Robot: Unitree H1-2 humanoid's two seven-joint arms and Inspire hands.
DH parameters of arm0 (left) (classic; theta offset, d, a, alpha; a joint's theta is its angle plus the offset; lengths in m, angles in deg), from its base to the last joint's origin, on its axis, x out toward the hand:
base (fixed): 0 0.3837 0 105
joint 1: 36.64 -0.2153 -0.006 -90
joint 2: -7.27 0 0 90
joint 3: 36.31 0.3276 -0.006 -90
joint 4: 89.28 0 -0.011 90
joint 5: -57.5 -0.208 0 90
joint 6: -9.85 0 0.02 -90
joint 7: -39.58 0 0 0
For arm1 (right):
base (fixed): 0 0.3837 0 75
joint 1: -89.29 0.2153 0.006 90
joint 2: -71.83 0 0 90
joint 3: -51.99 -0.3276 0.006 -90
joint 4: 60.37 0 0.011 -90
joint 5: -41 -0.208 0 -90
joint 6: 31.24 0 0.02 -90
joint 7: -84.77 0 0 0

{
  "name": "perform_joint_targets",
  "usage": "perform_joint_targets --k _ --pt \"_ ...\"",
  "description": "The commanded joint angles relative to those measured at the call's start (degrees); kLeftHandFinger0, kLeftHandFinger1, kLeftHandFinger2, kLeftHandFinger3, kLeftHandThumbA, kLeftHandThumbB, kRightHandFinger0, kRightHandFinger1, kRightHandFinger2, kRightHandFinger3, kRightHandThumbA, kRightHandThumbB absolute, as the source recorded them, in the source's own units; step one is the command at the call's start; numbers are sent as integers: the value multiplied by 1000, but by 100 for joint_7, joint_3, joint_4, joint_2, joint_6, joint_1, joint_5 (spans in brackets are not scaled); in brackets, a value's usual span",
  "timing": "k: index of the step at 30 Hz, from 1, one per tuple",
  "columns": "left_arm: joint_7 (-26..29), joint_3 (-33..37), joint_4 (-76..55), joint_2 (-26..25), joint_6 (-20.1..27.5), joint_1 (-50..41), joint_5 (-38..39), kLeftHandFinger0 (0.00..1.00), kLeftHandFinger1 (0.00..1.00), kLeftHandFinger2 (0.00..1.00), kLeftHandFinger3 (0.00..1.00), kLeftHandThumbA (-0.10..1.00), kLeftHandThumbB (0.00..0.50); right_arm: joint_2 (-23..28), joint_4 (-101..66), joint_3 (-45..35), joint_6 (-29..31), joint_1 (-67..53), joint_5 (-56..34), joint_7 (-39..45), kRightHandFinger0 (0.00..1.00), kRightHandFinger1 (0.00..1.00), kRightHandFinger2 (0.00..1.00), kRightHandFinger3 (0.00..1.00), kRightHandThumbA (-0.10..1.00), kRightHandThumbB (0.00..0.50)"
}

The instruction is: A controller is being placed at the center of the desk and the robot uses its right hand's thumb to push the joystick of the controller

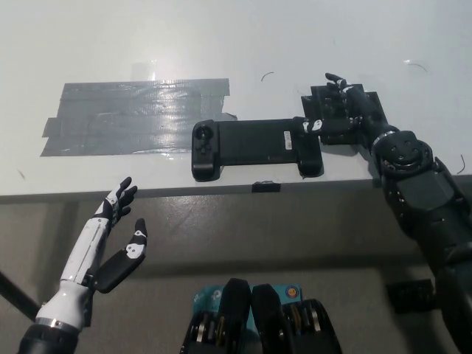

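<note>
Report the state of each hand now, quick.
Left hand: open, holding nothing, below the desk edge.
Right hand: at the right end of the controller, thumb on it; open.
</note>
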Motion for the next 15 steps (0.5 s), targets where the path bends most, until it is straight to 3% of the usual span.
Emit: perform_joint_targets --k 1,11,15 --pt "-57 -57 -125 -77 37 41 22 1000 1000 1000 1000 322 63 150 245 -79 242 285 -129 -137 1000 1000 1000 1000 1000 436" --pt "-41 -67 -99 -73 55 64 19 1000 1000 1000 1000 307 58 185 492 -199 316 358 -296 -134 1000 1000 1000 1000 1000 435" --pt "-48 -74 -100 -73 46 74 43 1000 1000 1000 1000 303 63 185 529 -393 340 392 -491 1 1000 1000 1000 1000 993 411"
